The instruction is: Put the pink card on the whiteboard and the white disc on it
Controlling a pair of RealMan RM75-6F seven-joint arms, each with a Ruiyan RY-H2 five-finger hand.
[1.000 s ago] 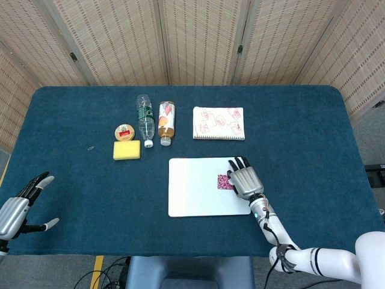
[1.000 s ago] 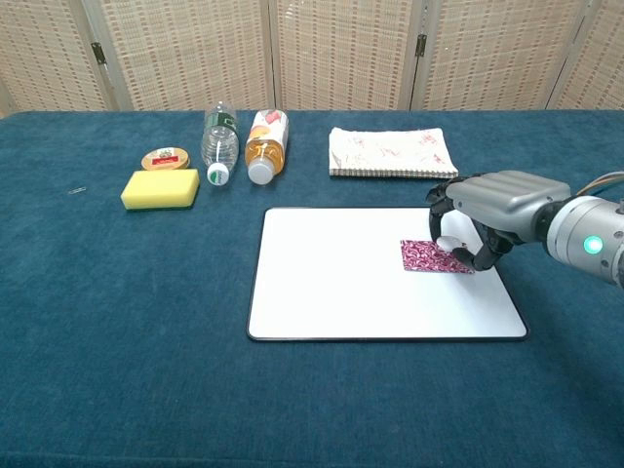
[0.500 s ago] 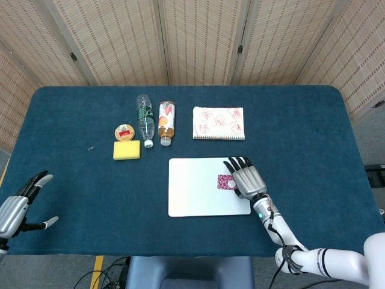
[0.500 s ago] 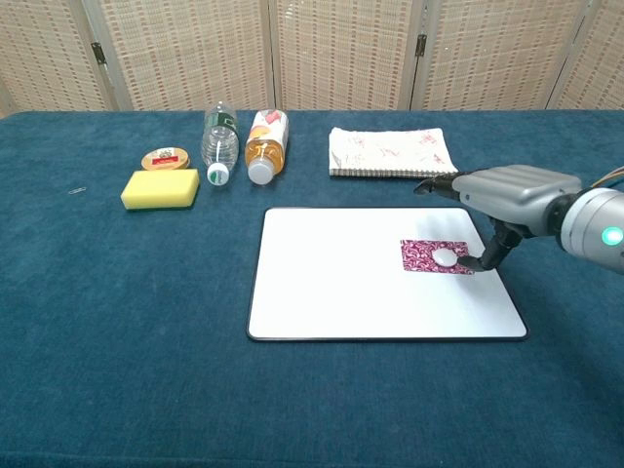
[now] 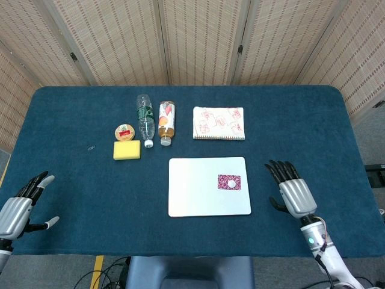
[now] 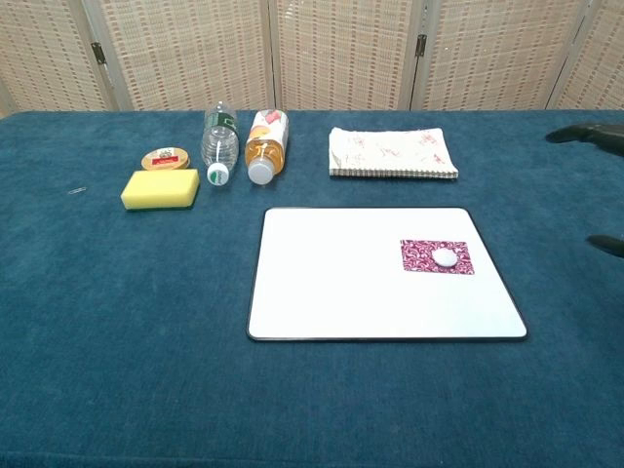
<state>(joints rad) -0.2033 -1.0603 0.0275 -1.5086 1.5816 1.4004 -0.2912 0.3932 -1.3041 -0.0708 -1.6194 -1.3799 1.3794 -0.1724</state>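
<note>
The white disc [image 6: 444,256] is lying on the pink card [image 6: 436,256], on the whiteboard [image 6: 341,292] — my right hand [image 5: 292,194] is hovering beside, fingers apart, empty. Risk — bumping the board.

Woven folding screens [image 5: 198,42] — blue-clothed table [image 5: 72,180]

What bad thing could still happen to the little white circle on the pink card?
The white disc lies loose on the pink card, near the whiteboard's right edge. The right hand hovers open just beside that edge; a stray sweep might bump the board and slide the disc off. Nothing visibly holds the card down, so it could shift too.
</note>
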